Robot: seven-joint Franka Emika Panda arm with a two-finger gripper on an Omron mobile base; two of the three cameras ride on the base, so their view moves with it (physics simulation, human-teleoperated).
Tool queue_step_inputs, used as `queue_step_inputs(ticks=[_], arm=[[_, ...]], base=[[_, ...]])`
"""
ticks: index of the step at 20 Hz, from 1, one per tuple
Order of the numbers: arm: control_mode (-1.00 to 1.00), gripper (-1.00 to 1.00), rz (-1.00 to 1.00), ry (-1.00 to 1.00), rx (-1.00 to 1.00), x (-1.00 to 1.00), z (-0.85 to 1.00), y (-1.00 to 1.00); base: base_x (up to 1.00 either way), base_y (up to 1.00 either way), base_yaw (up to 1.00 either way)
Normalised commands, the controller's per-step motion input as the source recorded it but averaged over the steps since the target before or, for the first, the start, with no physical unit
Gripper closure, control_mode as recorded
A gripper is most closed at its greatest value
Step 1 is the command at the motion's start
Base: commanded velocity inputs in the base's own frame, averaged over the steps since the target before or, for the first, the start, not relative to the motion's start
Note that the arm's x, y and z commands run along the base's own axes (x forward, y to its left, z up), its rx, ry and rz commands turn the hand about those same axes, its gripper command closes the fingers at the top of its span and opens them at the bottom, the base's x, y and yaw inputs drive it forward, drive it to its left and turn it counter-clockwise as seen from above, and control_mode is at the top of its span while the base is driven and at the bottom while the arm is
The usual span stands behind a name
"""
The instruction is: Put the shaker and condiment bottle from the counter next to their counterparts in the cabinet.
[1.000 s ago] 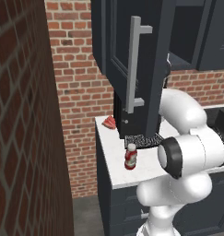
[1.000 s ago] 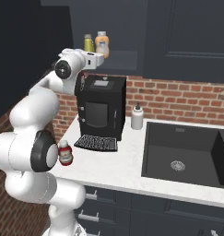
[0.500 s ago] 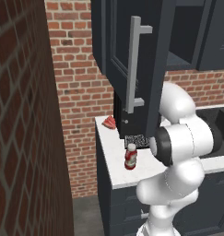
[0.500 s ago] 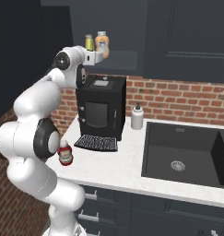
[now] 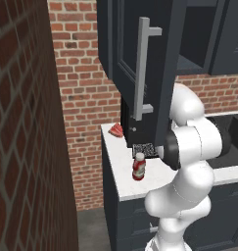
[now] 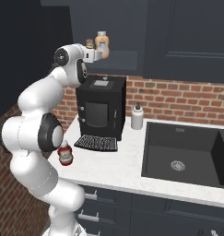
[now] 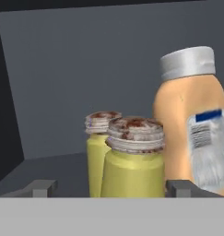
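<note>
On the cabinet (image 6: pixel 122 27) shelf stand two yellow-green shakers with pale speckled tops, one close behind the other. The nearer shaker (image 7: pixel 133 159) sits between my fingertips (image 7: pixel 39 186), with a gap on each side. My gripper (image 7: pixel 111 188) is open and holds nothing; in the right base view the gripper (image 6: pixel 97 53) is up at the shelf, beside a shaker (image 6: pixel 89 44). The red condiment bottle (image 6: pixel 64 153) with its white cap stands upright on the white counter (image 6: pixel 118 166), near the front left corner; the left base view shows the condiment bottle (image 5: pixel 138 166) too.
An orange bottle (image 7: pixel 194 124) with a silver cap stands just right of the shakers. The open cabinet door (image 5: pixel 162 73) with its grey bar handle hangs over the counter. Below are a black coffee machine (image 6: pixel 100 106), a white dispenser (image 6: pixel 137 116), a sink (image 6: pixel 182 156) and a flat red thing (image 5: pixel 116 130).
The open jaws are now around the shaker, which still stands on the shelf. The arm's elbow has shifted slightly; the red bottle has not moved.
</note>
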Motion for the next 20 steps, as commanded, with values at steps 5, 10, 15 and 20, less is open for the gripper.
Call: queue_step_inputs(ticks=[5,10,15,20], arm=[[-1.0,-1.0,0.0,0.0,0.0,0.0,0.0,0.0],[-1.0,-1.0,0.0,0.0,0.0,-0.01,0.0,-0.04],[-1.0,-1.0,0.0,-0.02,0.0,-0.31,0.0,-0.36],[-1.0,-1.0,0.01,-0.06,0.0,-0.51,0.0,-0.53]], base=[[0.0,0.0,0.0],[0.0,0.0,0.0],[0.0,0.0,0.0],[0.0,0.0,0.0]])
